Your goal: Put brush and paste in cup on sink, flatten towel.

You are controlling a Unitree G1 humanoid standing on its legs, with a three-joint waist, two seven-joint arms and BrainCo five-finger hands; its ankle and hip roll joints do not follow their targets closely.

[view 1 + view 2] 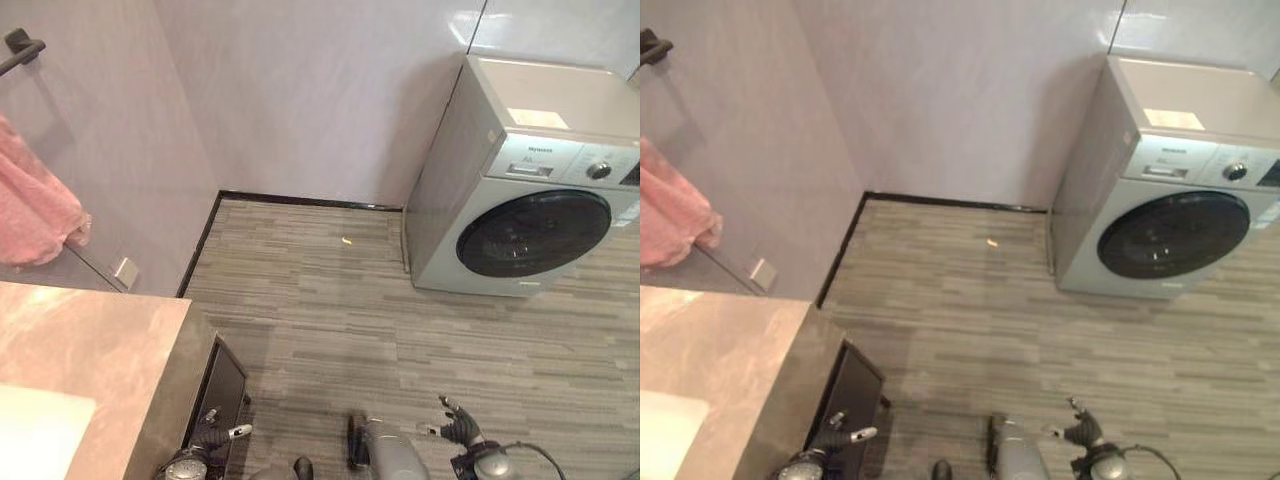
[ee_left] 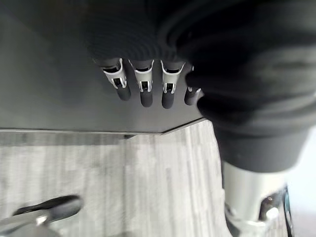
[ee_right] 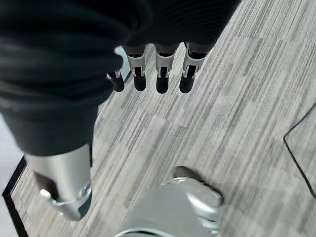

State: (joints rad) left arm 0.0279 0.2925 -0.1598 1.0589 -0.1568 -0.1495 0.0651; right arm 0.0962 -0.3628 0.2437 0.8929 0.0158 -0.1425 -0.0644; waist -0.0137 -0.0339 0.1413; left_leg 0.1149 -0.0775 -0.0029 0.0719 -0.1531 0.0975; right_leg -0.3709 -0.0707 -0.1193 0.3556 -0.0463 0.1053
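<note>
No task step was yet in hand. The washing machine stood against the far wall, well apart from the counter. The pink towel hung bunched from a wall bar above the counter; brush, paste and cup were not visible. The left hand hung beside the counter's dark cabinet front, fingers relaxed, holding nothing. The right hand hung over the striped grey floor, likewise released. The next move called for turning toward the counter.
</note>
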